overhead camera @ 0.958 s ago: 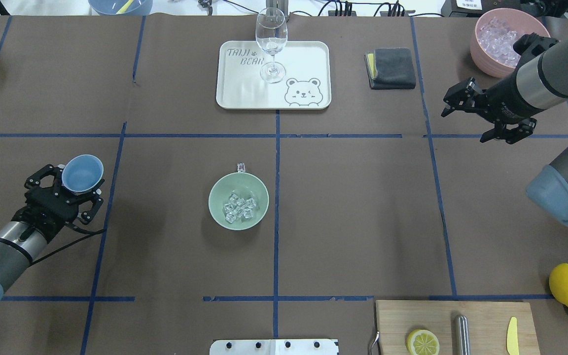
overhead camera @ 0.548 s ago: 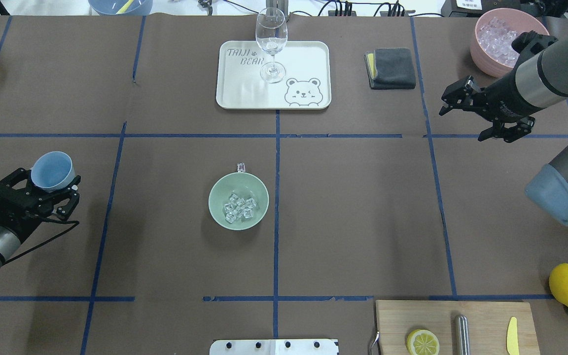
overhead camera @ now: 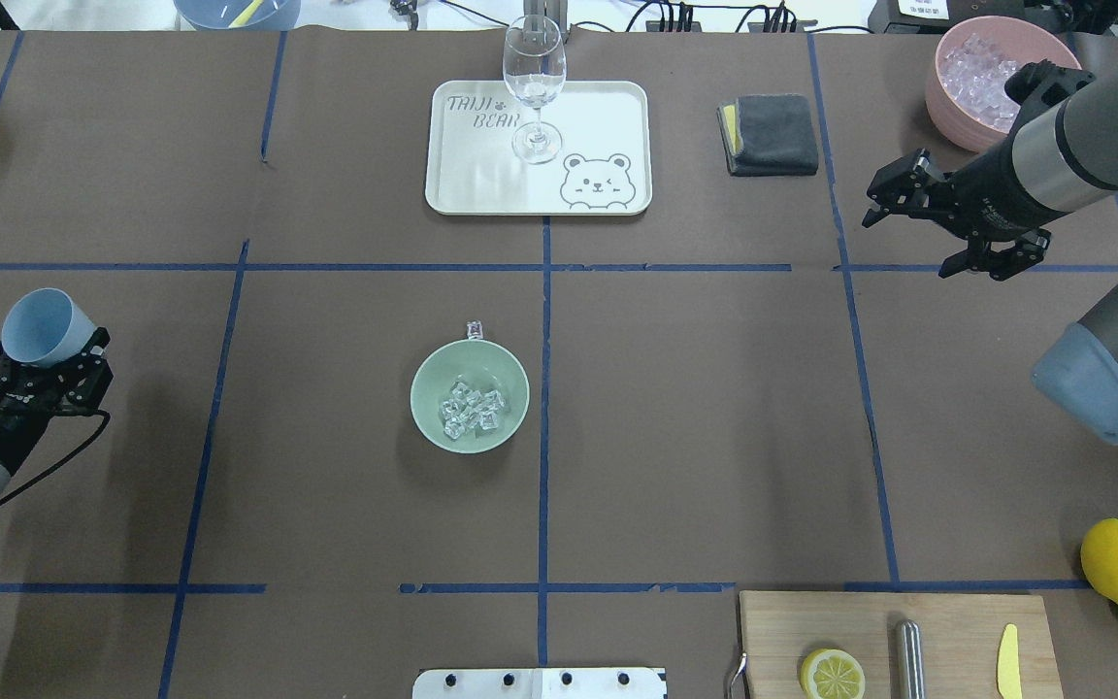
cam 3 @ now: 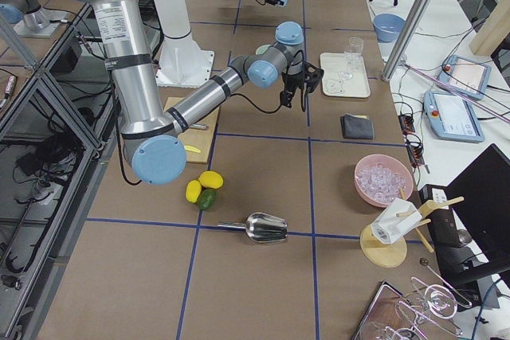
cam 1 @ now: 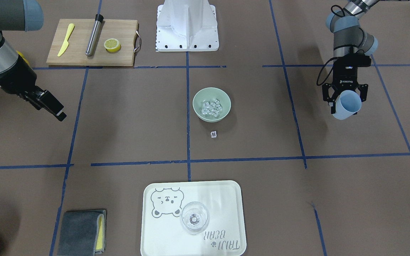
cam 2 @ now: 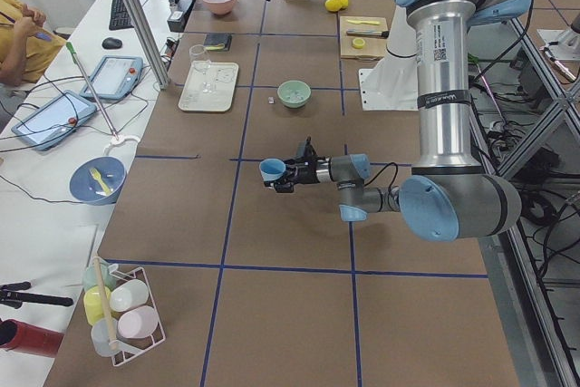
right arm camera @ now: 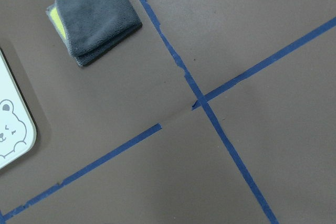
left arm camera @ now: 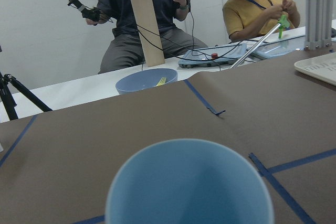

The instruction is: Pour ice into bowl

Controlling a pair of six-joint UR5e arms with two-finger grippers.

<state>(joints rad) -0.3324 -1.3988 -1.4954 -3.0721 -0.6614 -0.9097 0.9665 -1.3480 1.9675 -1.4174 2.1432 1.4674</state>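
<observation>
The sage-green bowl (overhead camera: 426,385) (cam 1: 198,100) stands mid-table with a heap of clear ice (overhead camera: 471,411) (cam 1: 212,107) in it. One stray ice cube (overhead camera: 474,330) (cam 1: 213,134) lies on the table just beyond the bowl's far rim. Far to the bowl's left, my left gripper (overhead camera: 45,348) (cam 1: 345,102) is shut on a blue cup (overhead camera: 38,325) (cam 1: 347,105) (left arm camera: 189,187), held tilted above the table. No ice shows inside the cup in the left wrist view. My right gripper (overhead camera: 908,248) hovers open and holds nothing at the far right.
A pink container (overhead camera: 947,95) of ice sits at the far right corner, with a grey cloth (overhead camera: 768,134) beside it. A cream tray (overhead camera: 608,126) carries a wine glass (overhead camera: 533,87). A cutting board (overhead camera: 947,621) and lemons (overhead camera: 1117,561) lie near right.
My left arm has drawn back leftward from the bowl, carrying the blue cup with it. The right gripper has barely shifted.
</observation>
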